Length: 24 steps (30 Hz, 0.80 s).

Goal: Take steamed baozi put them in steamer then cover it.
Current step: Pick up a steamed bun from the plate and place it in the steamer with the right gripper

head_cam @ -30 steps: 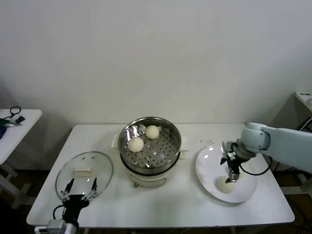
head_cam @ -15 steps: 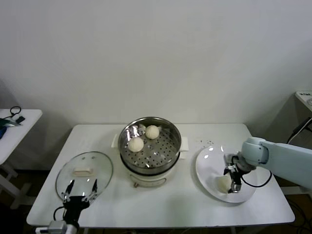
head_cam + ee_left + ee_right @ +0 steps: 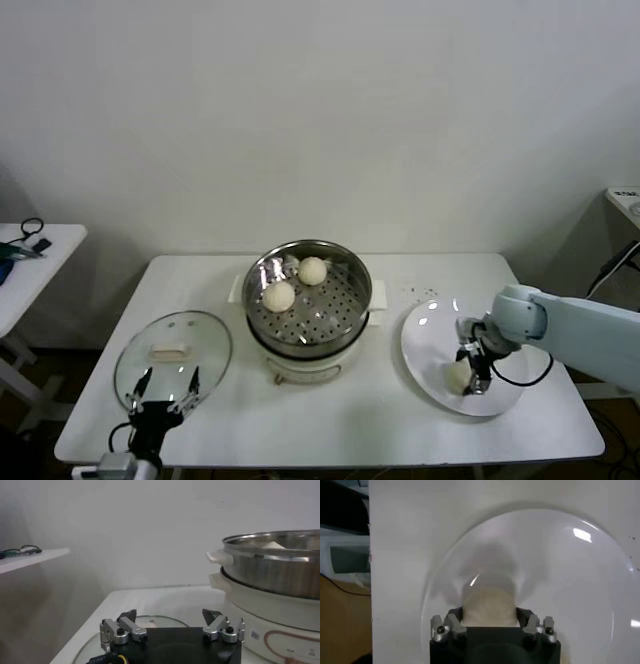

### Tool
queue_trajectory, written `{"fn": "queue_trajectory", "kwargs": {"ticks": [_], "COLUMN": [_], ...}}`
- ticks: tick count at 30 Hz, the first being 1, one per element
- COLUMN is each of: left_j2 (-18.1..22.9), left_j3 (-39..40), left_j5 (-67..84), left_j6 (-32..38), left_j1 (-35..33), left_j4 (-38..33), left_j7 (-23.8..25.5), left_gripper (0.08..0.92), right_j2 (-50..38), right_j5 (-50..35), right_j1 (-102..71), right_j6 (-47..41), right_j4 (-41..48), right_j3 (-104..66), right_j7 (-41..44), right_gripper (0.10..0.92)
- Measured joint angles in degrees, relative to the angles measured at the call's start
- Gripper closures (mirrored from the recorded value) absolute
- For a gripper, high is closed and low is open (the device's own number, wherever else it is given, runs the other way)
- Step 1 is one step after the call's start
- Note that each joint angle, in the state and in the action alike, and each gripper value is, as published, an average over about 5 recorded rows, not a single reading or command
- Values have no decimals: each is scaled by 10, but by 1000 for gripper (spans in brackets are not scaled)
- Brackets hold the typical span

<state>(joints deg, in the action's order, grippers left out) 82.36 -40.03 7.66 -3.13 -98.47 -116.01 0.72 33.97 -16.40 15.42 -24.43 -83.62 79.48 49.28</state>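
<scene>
So on the left, the round clear glass lid [image 3: 172, 358] with its cream bar handle lies flat on the white table [image 3: 330, 425], handle's long axis running left-right. The left gripper [image 3: 165, 385] hovers at its near edge, jaws spread wide, idle. Middle: the shiny steel steamer [image 3: 345, 310] holds two cream-white baozi [image 3: 279, 296], uncovered. Over on the right, the right gripper [image 3: 470, 372] has dropped onto the white plate [image 3: 425, 345] since a second ago, and its jaws are closing around a third bun [image 3: 487, 607]. Looks ready to grip. A round bun has no real long axis.
</scene>
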Motion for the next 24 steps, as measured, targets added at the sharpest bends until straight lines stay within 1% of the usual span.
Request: {"fn": "queue_trajectory", "kwargs": {"ticks": [4,8,17,24], "left_j2": [0,0,1,5], "left_j3": [0,0,2,1], "left_j5": [-1,-3,-6,-7], "left_j6": [0,-1,-2,-3], "left_j1": [-2,-2,-2,-3], "left_j4": [-3,-7,-13,-18], "left_j7": [0,0,0,0], "left_gripper": [177,177,177,177], "right_j2": [8,30,132,220], "right_j5": [5,12,16,20], "right_j1": [43,121,301,359], "right_j6": [16,52,223,327], "right_j4": [-2,7,53,33], "right_j3": [25,66,101,87], "right_j7": [14,35,81,85], "right_gripper": [358,355,367,386]}}
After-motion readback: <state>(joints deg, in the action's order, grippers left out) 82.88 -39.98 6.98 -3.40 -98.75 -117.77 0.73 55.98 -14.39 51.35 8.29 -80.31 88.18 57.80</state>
